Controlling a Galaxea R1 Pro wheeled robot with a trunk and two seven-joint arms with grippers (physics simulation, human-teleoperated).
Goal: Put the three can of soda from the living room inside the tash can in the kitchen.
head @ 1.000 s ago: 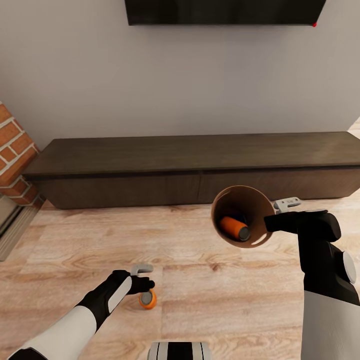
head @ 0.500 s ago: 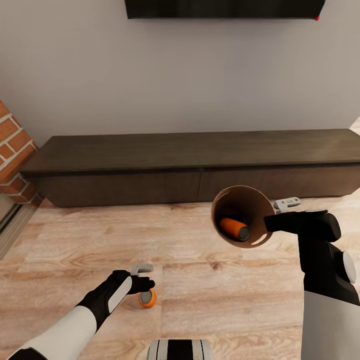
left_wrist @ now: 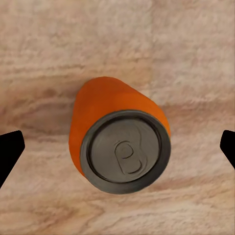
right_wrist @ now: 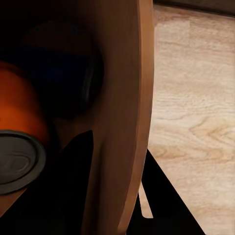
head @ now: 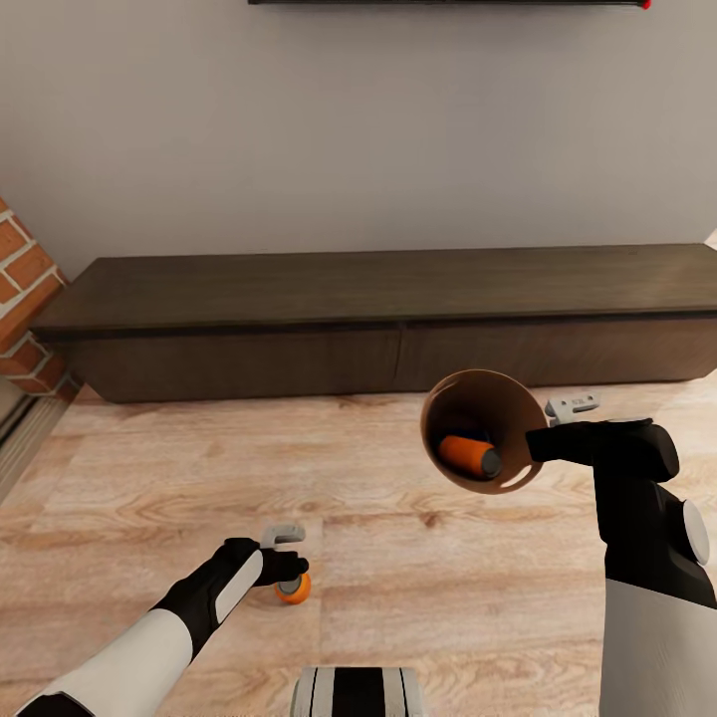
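Left gripper [head: 287,551] hovers spread wide directly over the upright orange soda can [left_wrist: 120,138] on the wood floor; right gripper clamps the copper-lined bin's [head: 518,418] rim.

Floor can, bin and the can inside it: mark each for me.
Orange can on the floor [left_wrist: 125,152]: left wrist view, grey top.
Trash can [head: 513,398]: head view, copper inner wall.
Orange can in the bin [head: 464,452]: head view, orange side.

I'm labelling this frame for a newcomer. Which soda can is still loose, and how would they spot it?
Start at the long dark TV bench against the wall, then drop to the plank floor before it. The orange can stands there upright, grey top up, under the open left gripper; the other cans lie inside the held trash can.
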